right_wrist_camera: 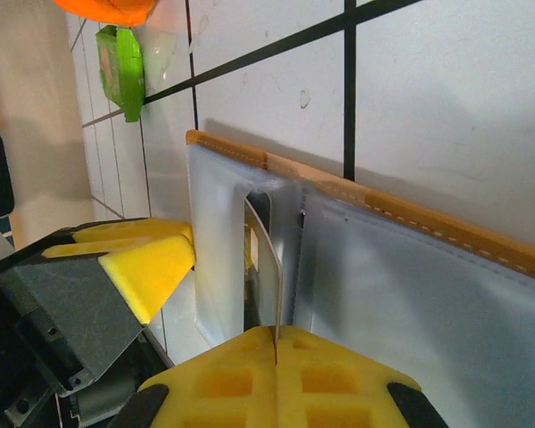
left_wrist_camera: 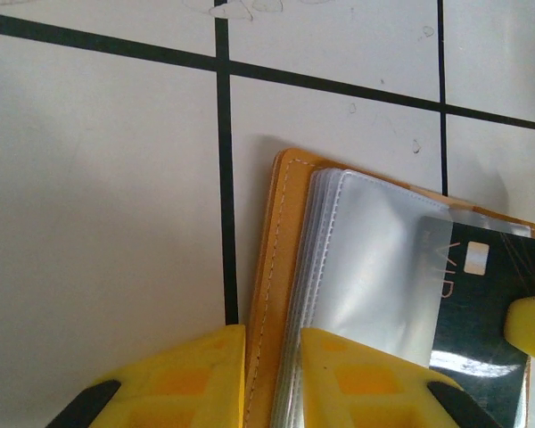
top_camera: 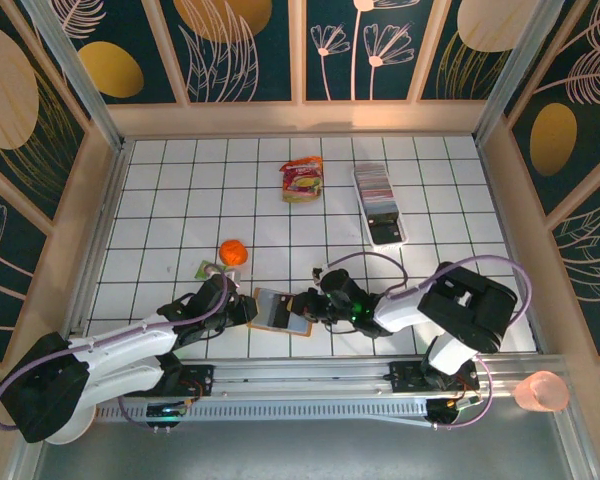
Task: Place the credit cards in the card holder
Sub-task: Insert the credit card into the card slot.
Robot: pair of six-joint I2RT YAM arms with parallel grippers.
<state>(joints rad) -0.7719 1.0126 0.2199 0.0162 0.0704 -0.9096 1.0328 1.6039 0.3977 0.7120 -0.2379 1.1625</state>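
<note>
a white tiled table (top_camera: 180, 200) with black grid lines is walled by dark floral panels (top_camera: 245, 45). near its front edge the holder (left_wrist_camera: 269, 267) lies open, between the two arms and well apart from the tray (top_camera: 365, 190) further back, where more cards (top_camera: 378, 190) are stacked.

the step in hand is judged to be the insertion of one card (left_wrist_camera: 486, 303) into a clear sleeve (left_wrist_camera: 374, 267) of the holder. the dark card is seen partly under the sleeve, with its outer end exposed, so the step is not yet finished.

the left claw (left_wrist_camera: 269, 343) is clenched on the orange cover edge of the holder and pins it against the table. the right claw (right_wrist_camera: 275, 343) is fully closed on the card, which is gripped edge-on between the yellow pads (right_wrist_camera: 339, 383) and pointed into the sleeve mouth.

for the next move, the card would need to be pushed further along the sleeve, kept flat and in line with the opening, while the holder is held steady. the grip would then have to be released without the card being drawn back out. the plastic may buckle if the card is angled.
</note>
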